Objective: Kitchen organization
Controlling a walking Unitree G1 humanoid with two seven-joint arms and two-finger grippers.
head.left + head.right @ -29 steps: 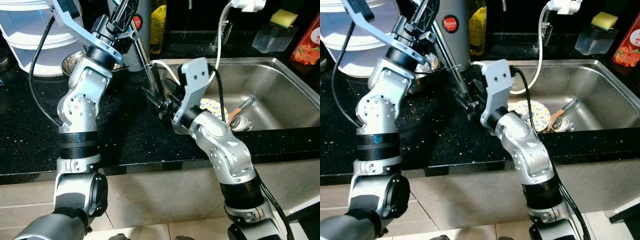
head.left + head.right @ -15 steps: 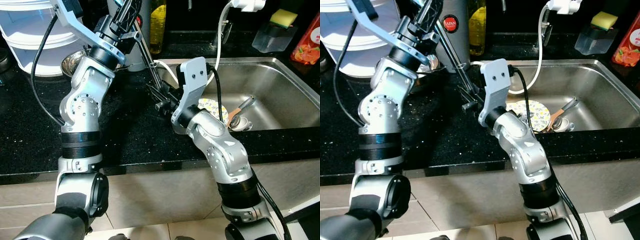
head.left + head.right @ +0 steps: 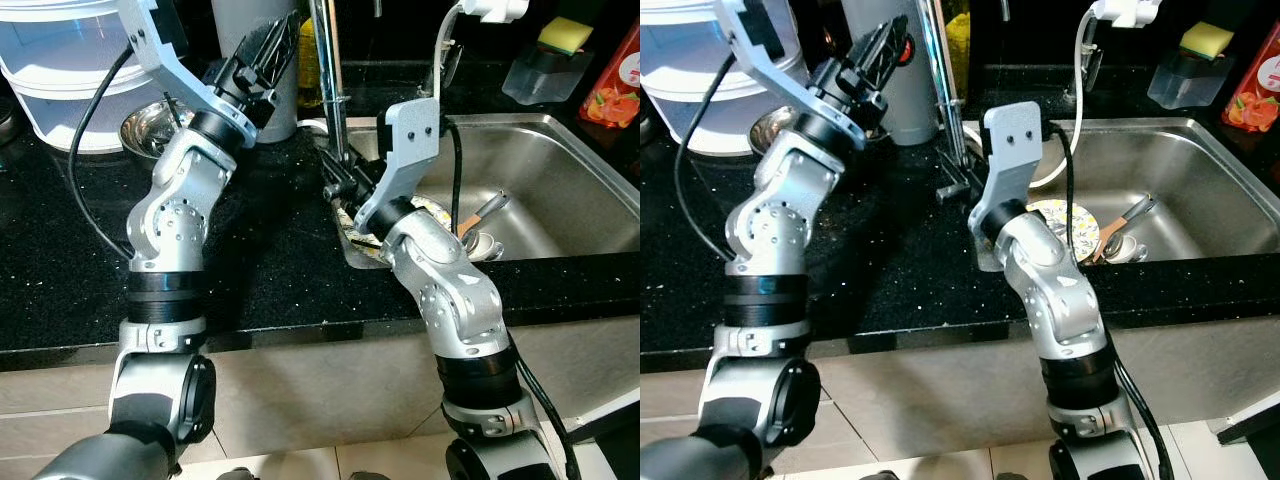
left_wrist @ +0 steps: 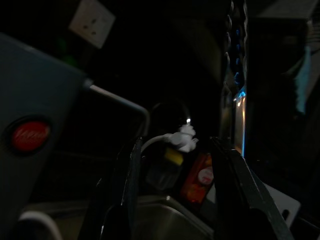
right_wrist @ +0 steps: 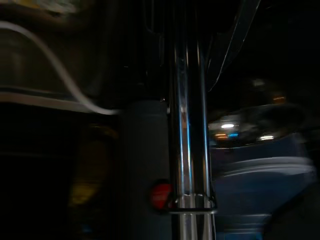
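Long steel tongs (image 3: 327,70) stand nearly upright over the counter edge beside the sink (image 3: 560,190). My right gripper (image 3: 337,185) is shut on their lower end; in the right wrist view the tongs (image 5: 187,125) run straight along the fingers, with a ring clip near the end. Just left of the tongs, my left gripper (image 3: 272,42) is raised in front of the grey thermos pot (image 3: 892,100). It stands open, and the left wrist view shows its fingers (image 4: 125,200) spread with nothing between them.
A patterned plate (image 3: 432,212), a wooden-handled utensil (image 3: 482,213) and a cup lie in the sink. A steel bowl (image 3: 143,125) and a white container (image 3: 50,70) stand at the back left. A sponge holder (image 3: 545,65) and a red bottle (image 3: 612,90) are behind the sink.
My left gripper has let go of the tongs' upper end and drawn back toward me. My right gripper has swung the tongs from a slant to nearly upright, closer to the sink.
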